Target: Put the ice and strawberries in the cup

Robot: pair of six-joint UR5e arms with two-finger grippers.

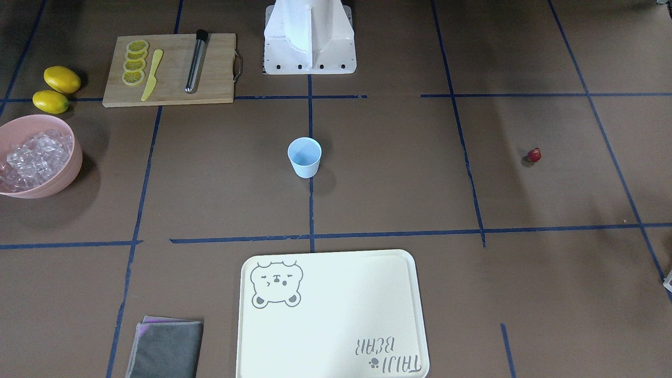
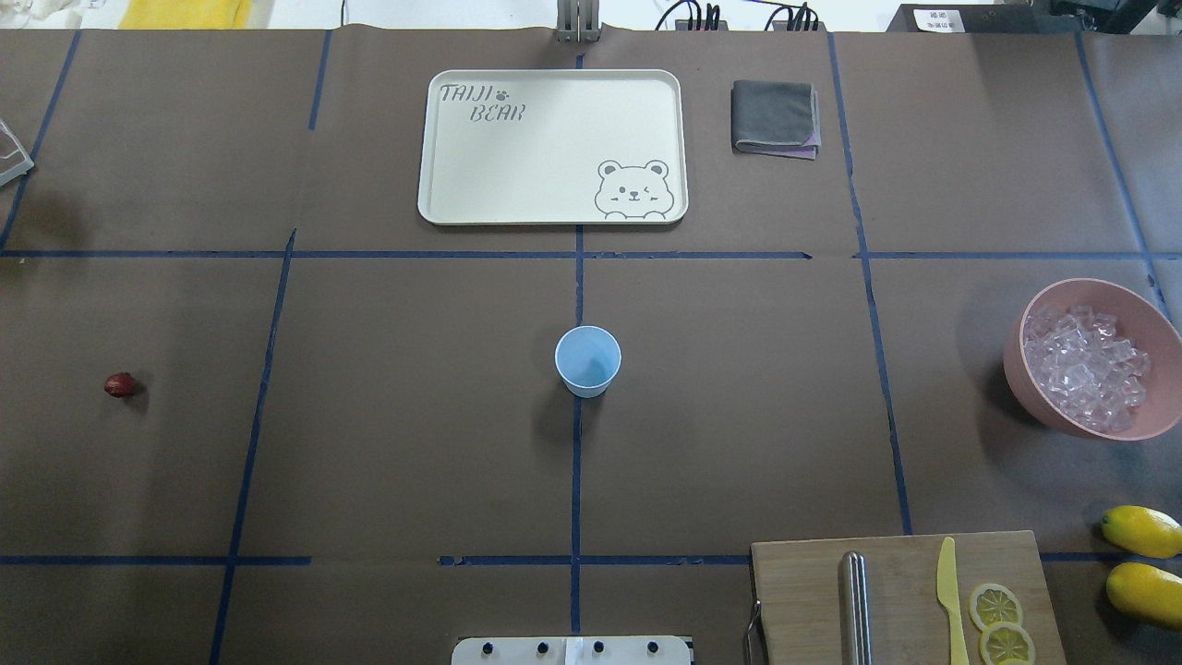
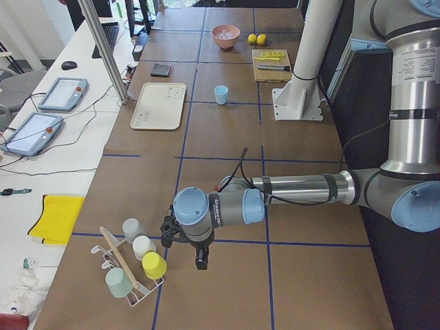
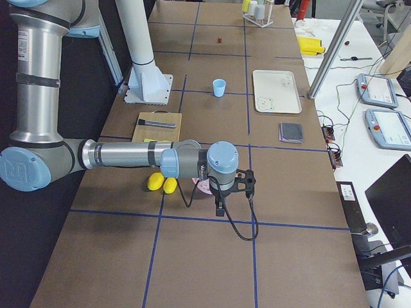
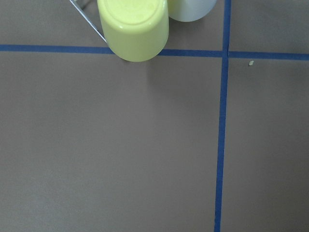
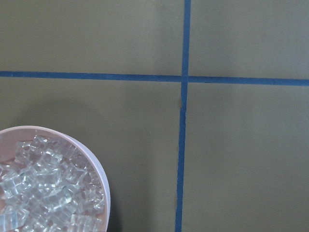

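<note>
Although the ice (image 6: 43,193) lies just beside my right gripper (image 4: 220,206) and far from the left gripper (image 3: 200,258), I cannot tell either's finger spread.

Overhead and front views face each other, sharing the cup (image 2: 587,360); wrist cameras look closely straight down.

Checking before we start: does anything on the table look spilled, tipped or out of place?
Nothing spilled or tipped. The light-blue cup stands upright, the ice sits inside the pink bowl; the strawberry lies loose, off by itself.
</note>
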